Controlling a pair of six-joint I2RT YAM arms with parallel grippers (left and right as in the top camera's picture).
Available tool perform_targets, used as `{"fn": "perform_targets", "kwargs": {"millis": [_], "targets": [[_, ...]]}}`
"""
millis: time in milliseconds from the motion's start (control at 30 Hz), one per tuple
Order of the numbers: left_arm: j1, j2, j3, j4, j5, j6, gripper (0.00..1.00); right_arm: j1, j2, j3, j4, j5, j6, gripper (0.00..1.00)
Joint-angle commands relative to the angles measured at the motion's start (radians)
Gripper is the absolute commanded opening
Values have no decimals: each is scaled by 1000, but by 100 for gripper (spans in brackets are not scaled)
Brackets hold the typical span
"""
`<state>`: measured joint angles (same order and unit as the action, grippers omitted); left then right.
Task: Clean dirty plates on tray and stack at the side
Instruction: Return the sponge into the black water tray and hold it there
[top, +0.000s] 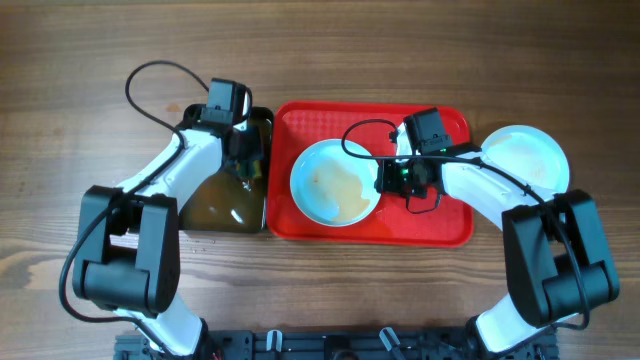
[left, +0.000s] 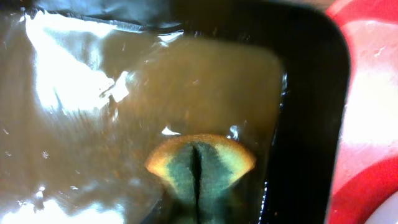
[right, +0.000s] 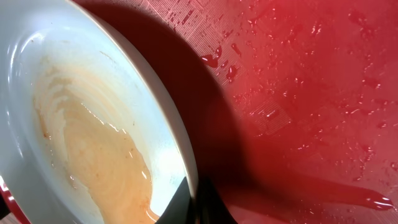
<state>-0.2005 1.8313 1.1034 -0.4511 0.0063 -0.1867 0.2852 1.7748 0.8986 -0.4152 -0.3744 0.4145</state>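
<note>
Clerk: First entry, the largest item?

Keeper: Desk (top: 60, 80), brown wood grain, filling the overhead frame and carrying everything listed here.

Clerk: Next?

Keeper: Tray (top: 455, 225), red, rectangular with rounded corners, at centre frame in the overhead view. Its textured floor is wet, with water droplets (right: 280, 112) scattered across the right half of the right wrist view.

Clerk: And to its left?

Keeper: Black tub (left: 311, 106), touching the tray's left edge and filled with murky brown water (left: 93, 124).

Clerk: Plates?

Keeper: Two entered. The smeared plate (top: 335, 182) is round and pale, on the left half of the tray, with an orange-brown film across its well. The second plate (top: 525, 155) has a pale face and sits on the desk just beside the tray's right edge, at the upper right of the frame. The right arm partly covers it.

Clerk: The end effectors?

Keeper: The right end effector (top: 393, 178) is at the smeared plate's right rim. In the right wrist view its dark fingers (right: 186, 208) are pinched together on that rim at bottom centre. A dark shadow lies on the tray beside the plate. The left end effector (top: 247, 165) is over the tub's upper right part, clamped on the sponge.

Clerk: Smallest item?

Keeper: Sponge (left: 200, 163), yellow with a green scouring face. It is squeezed into a fold with a centre crease and stands in the water at lower centre of the left wrist view.
</note>
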Motion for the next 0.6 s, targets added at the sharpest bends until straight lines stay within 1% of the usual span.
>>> {"fn": "perform_targets", "kwargs": {"millis": [0, 33, 100, 167, 200, 233, 267, 300, 333, 400, 500, 567], "targets": [[6, 5, 24, -77, 41, 23, 52, 5, 41, -37, -32, 59, -22, 4], [6, 5, 24, -129, 71, 23, 54, 5, 41, -37, -31, 59, -22, 4], [6, 8, 16, -187, 83, 23, 55, 5, 41, -37, -31, 59, -22, 4], [6, 8, -19, -186, 82, 23, 56, 5, 41, -37, -31, 59, -22, 4], [6, 9, -47, -149, 82, 23, 57, 5, 41, -37, -31, 59, -21, 4], [6, 9, -55, -135, 82, 23, 55, 5, 41, -37, -31, 59, -22, 4], [6, 9, -58, -128, 82, 23, 45, 5, 41, -37, -31, 59, -22, 4], [6, 9, -58, -124, 82, 23, 39, 5, 41, -37, -32, 59, -22, 4], [6, 9, -58, -125, 82, 23, 26, 5, 41, -37, -32, 59, -22, 4], [6, 9, -58, -134, 70, 23, 4, 5, 41, -37, -32, 59, -22, 4], [6, 5, -58, -168, 23, 23, 4, 5, 41, -37, -32, 58, -22, 4], [6, -9, -54, -227, -9, 23, 4, 5, 41, -37, -32, 59, -22, 4]]}}
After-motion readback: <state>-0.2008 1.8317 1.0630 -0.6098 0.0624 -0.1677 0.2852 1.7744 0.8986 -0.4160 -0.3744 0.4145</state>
